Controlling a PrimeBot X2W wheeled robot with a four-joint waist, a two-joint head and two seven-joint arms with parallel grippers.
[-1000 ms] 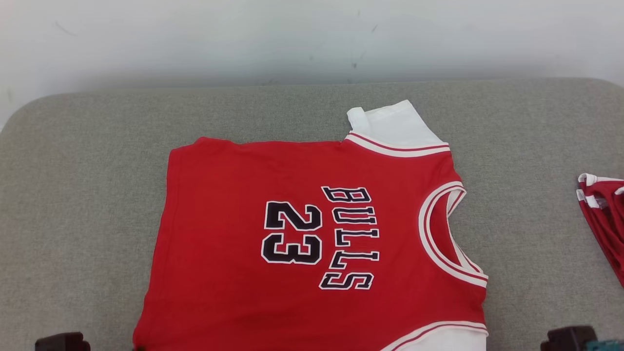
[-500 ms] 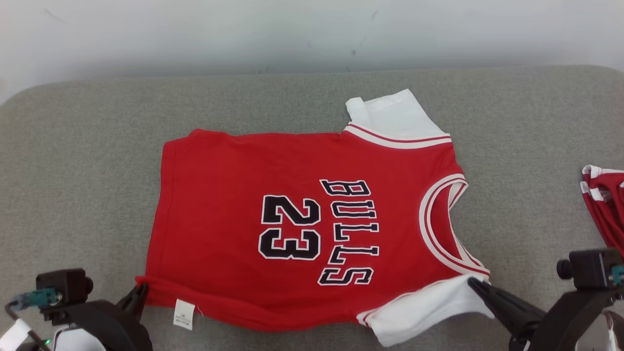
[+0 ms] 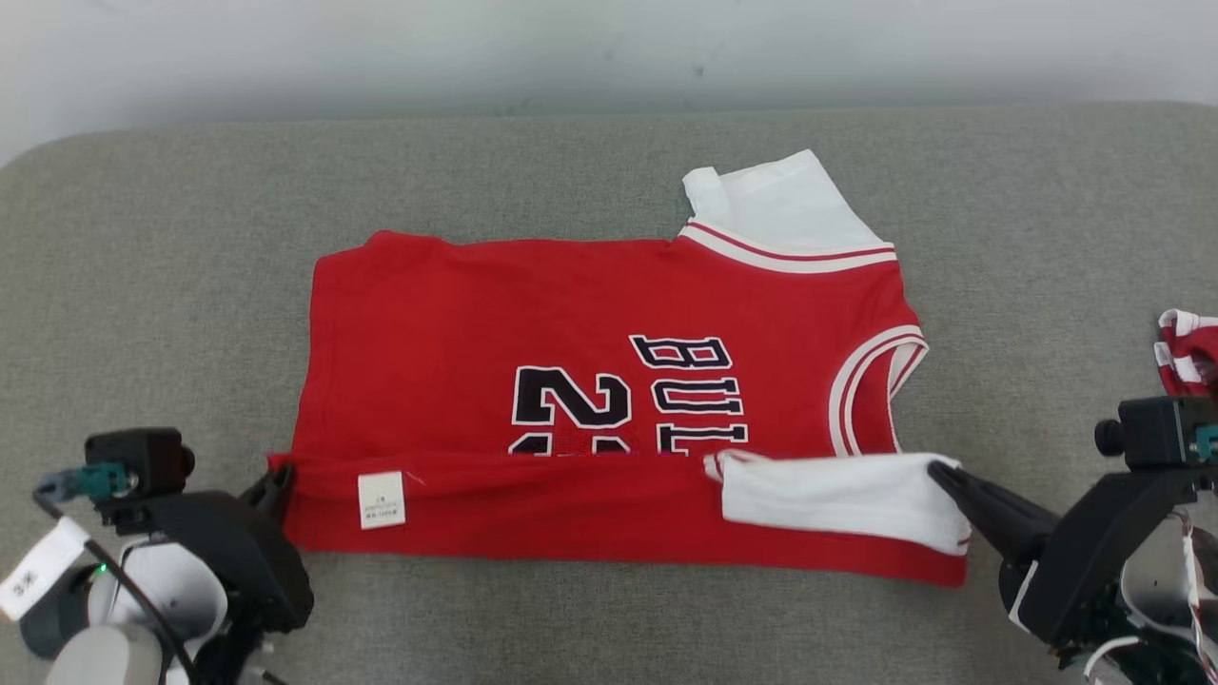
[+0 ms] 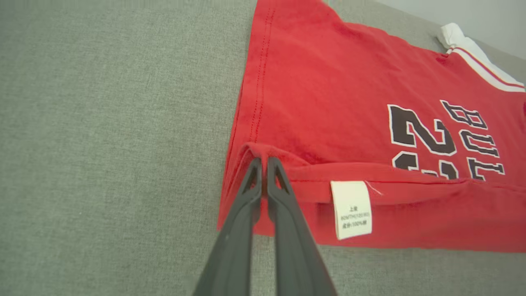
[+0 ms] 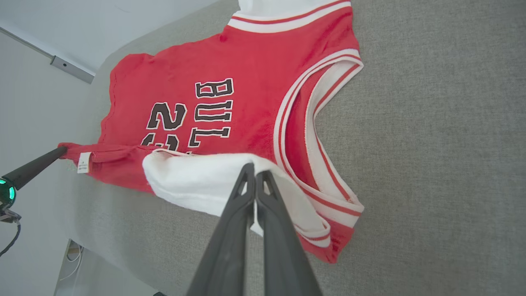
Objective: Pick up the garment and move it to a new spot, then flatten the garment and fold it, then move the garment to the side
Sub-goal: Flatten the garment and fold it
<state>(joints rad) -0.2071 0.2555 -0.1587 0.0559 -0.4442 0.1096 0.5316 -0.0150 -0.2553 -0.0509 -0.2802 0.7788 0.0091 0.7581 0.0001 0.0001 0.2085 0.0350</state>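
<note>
Jaws are both clamped on the jersey (image 3: 571,314), as I see: left jaws on the folded hem corner (image 4: 257,149), right jaws on the white sleeve (image 3: 837,495).

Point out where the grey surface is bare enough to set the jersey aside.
Bare grey cushion lies left of the jersey, beyond the left gripper, and in a strip between jersey and far wall. Right is crowded: right gripper pinching the white sleeve, another red garment at the edge.
</note>
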